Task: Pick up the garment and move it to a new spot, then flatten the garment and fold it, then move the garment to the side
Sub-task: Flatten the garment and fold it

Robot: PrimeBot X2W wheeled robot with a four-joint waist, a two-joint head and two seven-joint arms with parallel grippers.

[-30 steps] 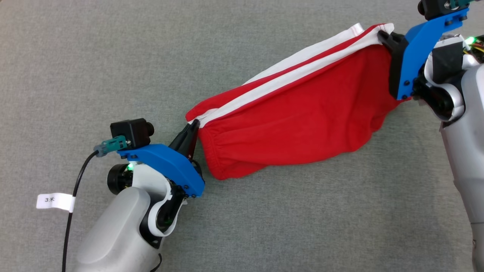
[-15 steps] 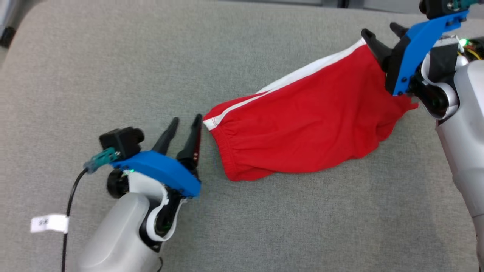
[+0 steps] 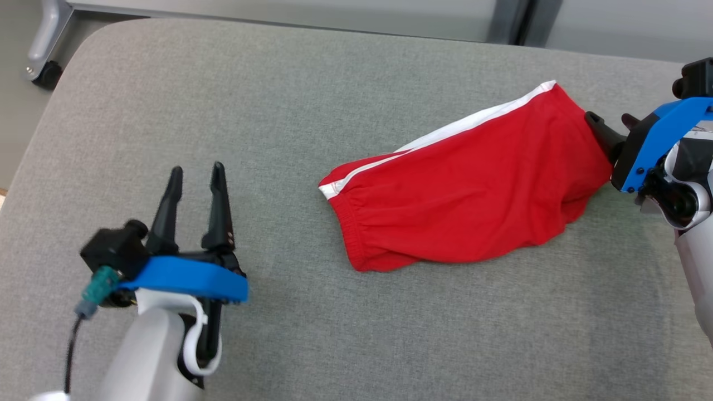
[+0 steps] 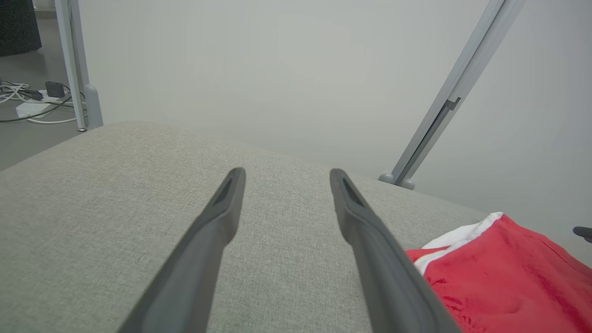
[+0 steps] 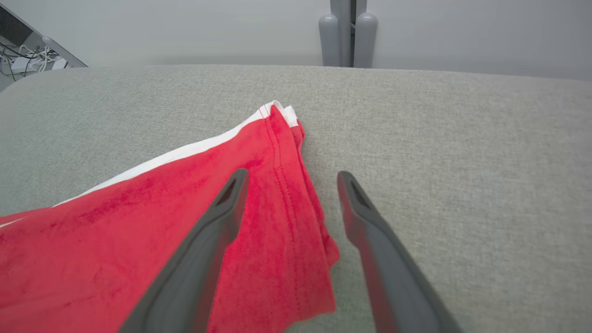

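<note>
While a grey cloth-covered table (image 3: 334, 323) with rounded corners takes up the foreground, pale wall panels run behind its far edge, split by a grey metal post (image 3: 504, 22). Off the far left corner, the wheeled foot of a metal frame (image 3: 42, 61) stands on the floor. The left wrist view takes in a slanted metal bar (image 4: 444, 106) against the wall and loose cables (image 4: 27, 99) on the floor beyond the table's corner.

Red shorts (image 3: 468, 200) with a white side stripe lie crumpled on the right half of the table. The gathered waistband points toward the middle, and the stitched hem points toward the far right corner.

The left claw (image 3: 197, 167), fingers apart and holding nothing, hangs over the near left part of the table, well apart from the shorts, with bare grey cloth between them. A blue bracket (image 3: 189, 281) carries its small black camera, and a dark cable with a green plug (image 3: 97, 287) trails off it.

The right claw (image 3: 609, 117), fingers also apart, sits near the right edge of the head view, just beside the hem end of the shorts. In the right wrist view one finger lies over the red cloth and the other over bare table; whether either touches the cloth cannot be told.
</note>
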